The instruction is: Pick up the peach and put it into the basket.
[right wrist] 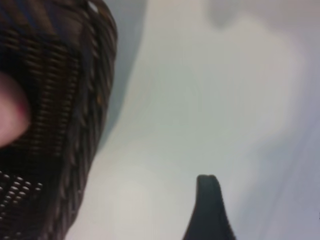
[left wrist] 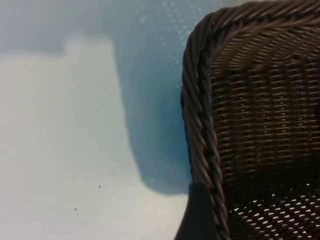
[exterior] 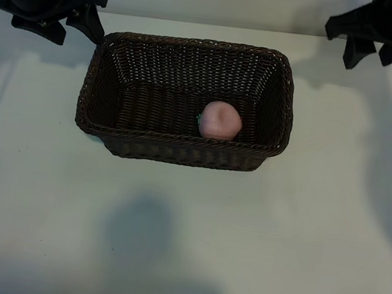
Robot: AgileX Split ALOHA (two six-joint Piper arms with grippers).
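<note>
— Where's the peach (exterior: 221, 120)?
— In the basket (exterior: 178, 149), right of its middle, by the near wall.
— And the basket?
— On the worktop (exterior: 180, 249), between the left end effector (exterior: 65, 22) at its far left corner and the right end effector (exterior: 373, 52), farther off.

Lab bench; bare white table (exterior: 300, 245)

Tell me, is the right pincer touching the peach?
Apart. The exterior view shows the right pincer beyond the basket, the peach alone inside.
</note>
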